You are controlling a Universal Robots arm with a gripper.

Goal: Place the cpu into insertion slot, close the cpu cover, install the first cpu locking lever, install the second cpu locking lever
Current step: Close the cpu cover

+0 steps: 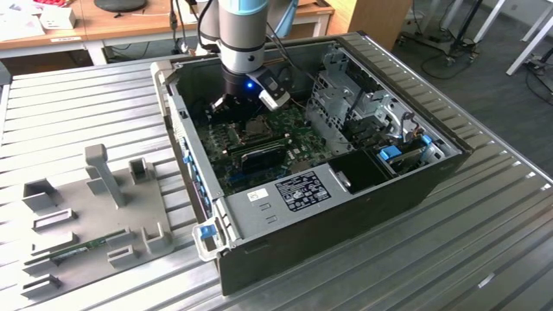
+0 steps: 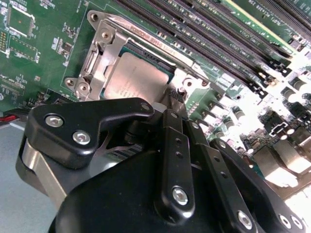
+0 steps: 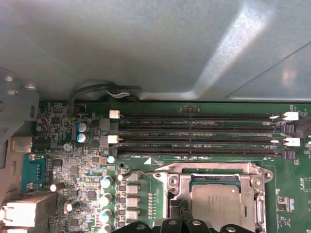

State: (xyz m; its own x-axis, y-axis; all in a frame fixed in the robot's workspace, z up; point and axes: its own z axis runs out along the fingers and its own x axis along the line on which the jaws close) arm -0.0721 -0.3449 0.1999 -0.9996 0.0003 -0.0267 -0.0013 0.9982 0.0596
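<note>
Judging from how things lie, the first two steps are taken as done and the lever work is held to be the step in hand. Inside the open computer case [image 1: 372, 194], the cpu [image 3: 221, 204] is seen seated in the insertion slot [image 1: 256, 129] on the green circuit board [image 3: 73, 165], just beside the long memory slots [image 3: 199, 128]. The cpu cover [image 3: 214, 169] appears to be folded down flat around it, with the dull metal top showing through the window. A thin wire locking lever [image 3: 141, 172] is seen along the socket edge nearest the memory slots; whether it is latched cannot be told. The gripper [image 2: 177, 97] is lowered to the socket's rim, and its jaws appear to be pressed together with nothing seen between them. In the second wrist view the tips are placed at the cover's edge, touching it or just above it; which cannot be made out. A move on the lever is judged to call for a narrow, steady push so that the wire is carried under its catch, with care that the cover is not lifted and the neighbouring components are not scraped.
</note>
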